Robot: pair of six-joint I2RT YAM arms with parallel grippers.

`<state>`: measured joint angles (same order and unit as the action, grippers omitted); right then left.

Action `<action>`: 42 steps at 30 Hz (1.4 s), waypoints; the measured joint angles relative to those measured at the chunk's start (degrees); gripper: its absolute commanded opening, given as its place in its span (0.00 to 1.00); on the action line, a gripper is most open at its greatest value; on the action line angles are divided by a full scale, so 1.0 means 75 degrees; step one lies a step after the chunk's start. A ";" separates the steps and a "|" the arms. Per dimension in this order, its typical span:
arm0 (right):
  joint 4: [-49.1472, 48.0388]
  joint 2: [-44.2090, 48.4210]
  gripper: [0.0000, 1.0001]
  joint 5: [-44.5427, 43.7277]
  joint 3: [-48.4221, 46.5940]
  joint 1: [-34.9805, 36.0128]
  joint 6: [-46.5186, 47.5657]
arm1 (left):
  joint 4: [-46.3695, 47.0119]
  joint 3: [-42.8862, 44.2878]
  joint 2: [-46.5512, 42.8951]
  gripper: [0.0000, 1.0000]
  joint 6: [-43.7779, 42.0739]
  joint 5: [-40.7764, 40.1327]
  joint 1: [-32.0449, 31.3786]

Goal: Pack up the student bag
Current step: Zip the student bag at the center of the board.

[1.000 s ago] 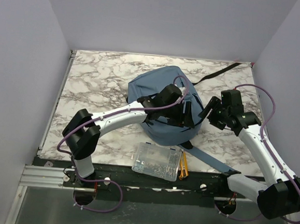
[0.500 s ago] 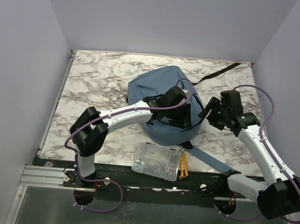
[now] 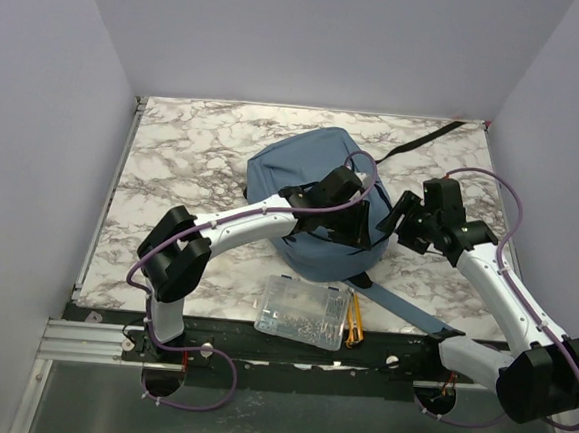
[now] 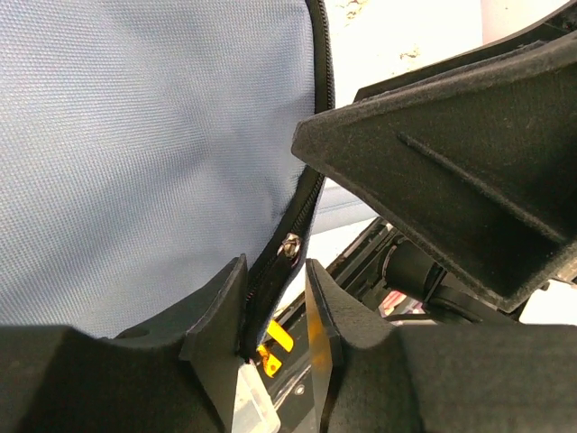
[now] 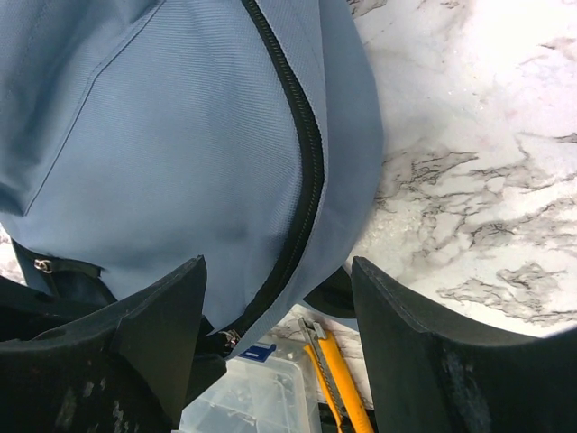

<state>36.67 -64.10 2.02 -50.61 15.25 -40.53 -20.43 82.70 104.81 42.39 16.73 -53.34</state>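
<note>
The student bag [image 3: 293, 172], a rounded blue-grey backpack, lies mid-table. My left gripper [image 3: 361, 225] is at its near right side. In the left wrist view the bag [image 4: 153, 153] fills the left, and its black zip strip with a metal pull [image 4: 288, 245] runs down between the left gripper's [image 4: 275, 302] narrow jaws. The strip rests against the left finger, with a gap to the right one. My right gripper [image 3: 398, 217] hovers open just right of the bag. In its own view the wide-spread right gripper [image 5: 275, 316] frames the bag's zip [image 5: 306, 162] without touching it.
A clear plastic box [image 3: 302, 313] of small parts and a yellow utility knife [image 3: 355, 319] lie at the table's near edge. A blue-grey webbing strap [image 3: 412, 313] trails to the near right. A black strap [image 3: 421, 144] runs to the far right corner.
The left gripper's jaws have narrowed around the zip strip at the bag's right side. The right gripper has drifted slightly left toward the bag, still wide.
</note>
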 measured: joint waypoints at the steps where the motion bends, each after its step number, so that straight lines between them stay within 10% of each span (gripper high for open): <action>1: -0.0023 0.0000 0.69 0.0029 0.0000 0.0000 0.0000 | 0.0000 0.0000 0.0000 0.33 -0.0023 -0.0023 0.0000; 20: -0.0405 0.0009 0.74 0.0189 0.0335 0.0000 -0.0425 | 0.0259 0.0015 0.0000 0.00 -0.0122 0.0114 0.0000; 26: -0.1017 0.0044 0.49 0.0769 0.0953 0.0000 -0.1023 | 0.0242 0.0015 -0.0015 0.00 -0.0210 0.0102 -0.0023; 29: -0.1387 -0.0009 0.04 0.1052 0.1227 0.0000 -0.1239 | 0.0047 0.0023 -0.0050 0.00 -0.0318 -0.0073 -0.0160; 36: -0.1714 0.0055 0.00 0.0851 0.1539 0.0003 -0.1792 | -0.0822 0.0026 -0.0251 0.00 -0.0717 -0.1279 -0.0583; 42: -0.1851 0.0551 0.00 0.0571 0.1804 -0.0143 -0.1935 | -0.1227 -0.2585 -0.2806 0.00 -0.0927 -0.2841 -0.0326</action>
<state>22.79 -59.96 6.31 -37.08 14.17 -55.05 -29.63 63.31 83.77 35.44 -4.58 -55.79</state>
